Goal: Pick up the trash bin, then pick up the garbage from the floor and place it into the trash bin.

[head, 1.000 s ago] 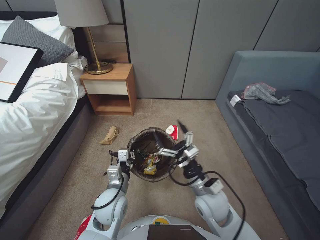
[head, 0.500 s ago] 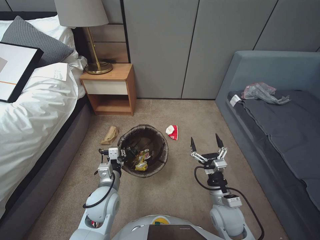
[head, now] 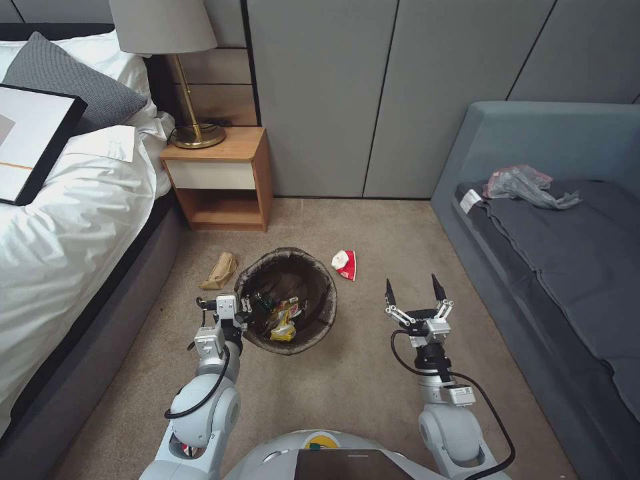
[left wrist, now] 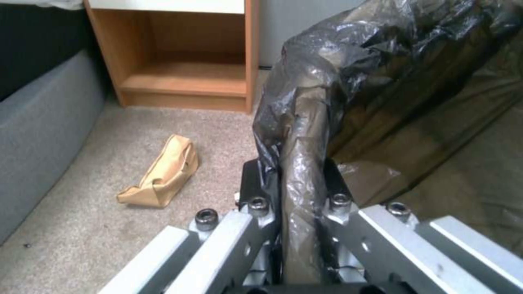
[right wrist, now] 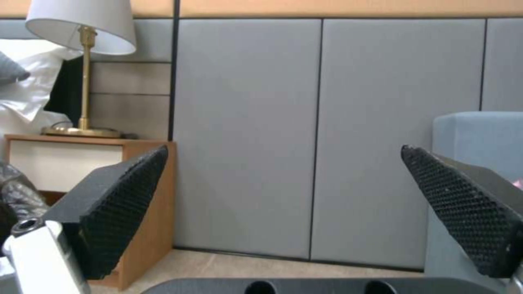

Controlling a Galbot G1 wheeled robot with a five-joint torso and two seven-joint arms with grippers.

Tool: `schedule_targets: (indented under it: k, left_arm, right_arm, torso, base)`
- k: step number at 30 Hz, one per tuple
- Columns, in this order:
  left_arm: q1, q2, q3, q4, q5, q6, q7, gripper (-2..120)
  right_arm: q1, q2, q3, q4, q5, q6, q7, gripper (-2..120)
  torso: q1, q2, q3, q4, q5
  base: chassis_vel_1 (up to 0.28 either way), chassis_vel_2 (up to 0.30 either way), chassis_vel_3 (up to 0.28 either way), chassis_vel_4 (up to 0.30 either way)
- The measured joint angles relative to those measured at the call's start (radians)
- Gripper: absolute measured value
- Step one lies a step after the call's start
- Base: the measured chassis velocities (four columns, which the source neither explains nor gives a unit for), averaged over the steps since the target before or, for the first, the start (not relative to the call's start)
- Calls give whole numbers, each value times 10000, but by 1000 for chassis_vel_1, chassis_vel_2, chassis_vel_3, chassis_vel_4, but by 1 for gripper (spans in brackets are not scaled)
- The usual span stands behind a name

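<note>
The trash bin (head: 313,267), round and lined with a dark bag, hangs tilted over the carpet floor (head: 347,393). My left gripper (head: 250,307) is shut on the trash bin's near-left rim (left wrist: 302,163). Yellow and red wrappers (head: 285,319) lie inside it. A red-and-white piece of garbage (head: 345,264) lies on the carpet just right of the bin. A crumpled brown paper bag (head: 220,271) (left wrist: 161,173) lies to the bin's left. My right gripper (head: 412,288) (right wrist: 283,212) is open and empty, held to the right of the bin and nearer me than the red-and-white wrapper.
A wooden nightstand (head: 223,177) with a brass lamp (head: 190,100) stands behind the bin. The bed (head: 60,220) runs along the left, a grey sofa (head: 560,253) along the right, with a crumpled plastic bag (head: 523,183) on it. Grey wall panels (head: 373,93) close the back.
My right gripper came out from over the bin and swung right, now open over bare carpet. My left arm shifted the bin a little leftward. Little moved in the last half second.
</note>
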Motion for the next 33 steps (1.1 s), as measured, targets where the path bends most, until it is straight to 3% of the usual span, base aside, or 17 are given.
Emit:
schedule_targets:
  k: [11, 33]
  left_arm:
    - [15, -2, 15, -31, 3, 0, 1, 3]
    - [31, 14, -24, -104, -15, -17, 2, 3]
  right_arm:
    - [184, -48, 16, -19, 145, -73, -50, 100]
    - [320, -56, -11, -45, 165, -108, -55, 100]
  torso:
    - [0, 0, 0, -1, -1]
    - [0, 0, 0, -1, -3]
  base:
    - [-92, 72, 86, -76]
    - [-244, 248, 241, -241]
